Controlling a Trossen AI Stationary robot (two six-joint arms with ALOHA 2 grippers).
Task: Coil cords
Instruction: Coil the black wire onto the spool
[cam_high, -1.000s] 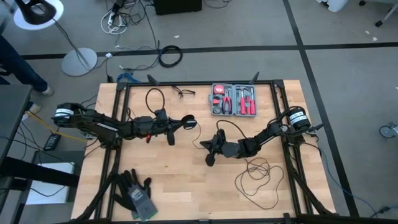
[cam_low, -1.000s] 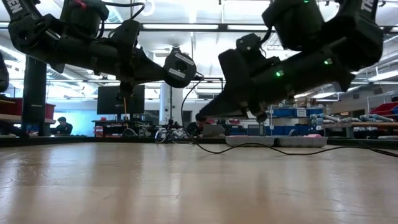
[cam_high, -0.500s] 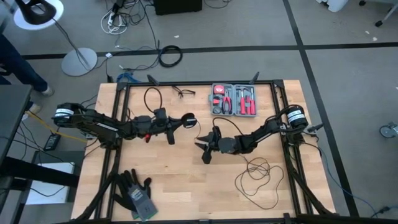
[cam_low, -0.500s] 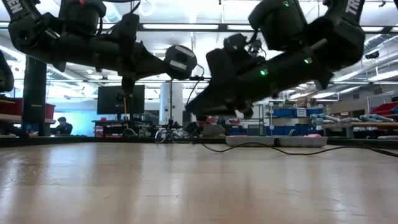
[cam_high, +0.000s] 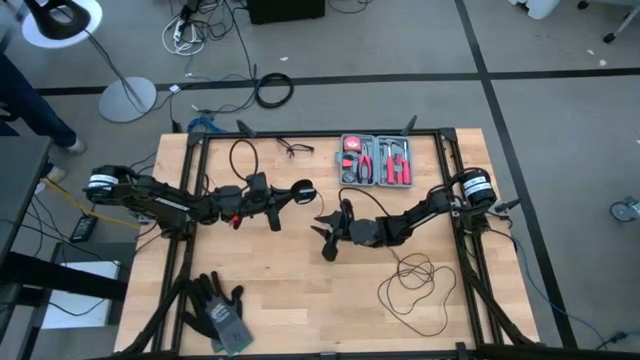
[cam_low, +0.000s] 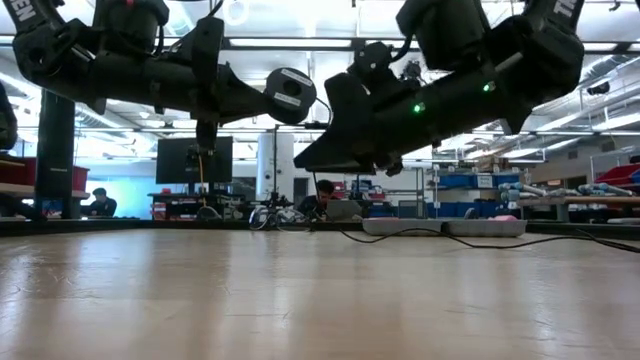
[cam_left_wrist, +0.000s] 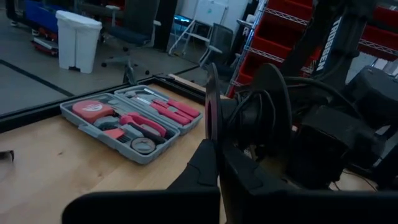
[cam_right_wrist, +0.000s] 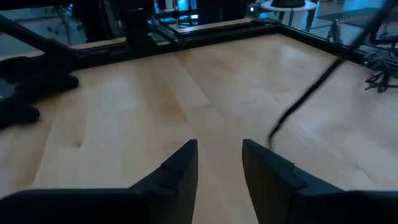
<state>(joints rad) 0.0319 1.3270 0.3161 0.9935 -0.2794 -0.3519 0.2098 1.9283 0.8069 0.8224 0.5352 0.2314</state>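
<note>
Cords (cam_high: 410, 280) first: on the left of the tabletop (cam_high: 300, 300) our left gripper (cam_high: 303, 191) has its fingers clenched on the puck end (cam_low: 290, 96), held up in the air. The thin cable runs right to a loose tangle near the right edge. Our right gripper (cam_high: 325, 230) hovers mid-table, fingers released and empty. We'd grab the slack close and loop evenly. Gloves (cam_high: 215, 308) and the tool case (cam_high: 377, 160) are well clear.

– What sort of place is this?
– A robotics lab: wooden bench (cam_high: 300, 290) in a black frame, grey carpet with taped lines, red shelving (cam_left_wrist: 273, 31), blue bins (cam_low: 465, 182), monitor (cam_low: 180, 160), ceiling strip lights
</note>
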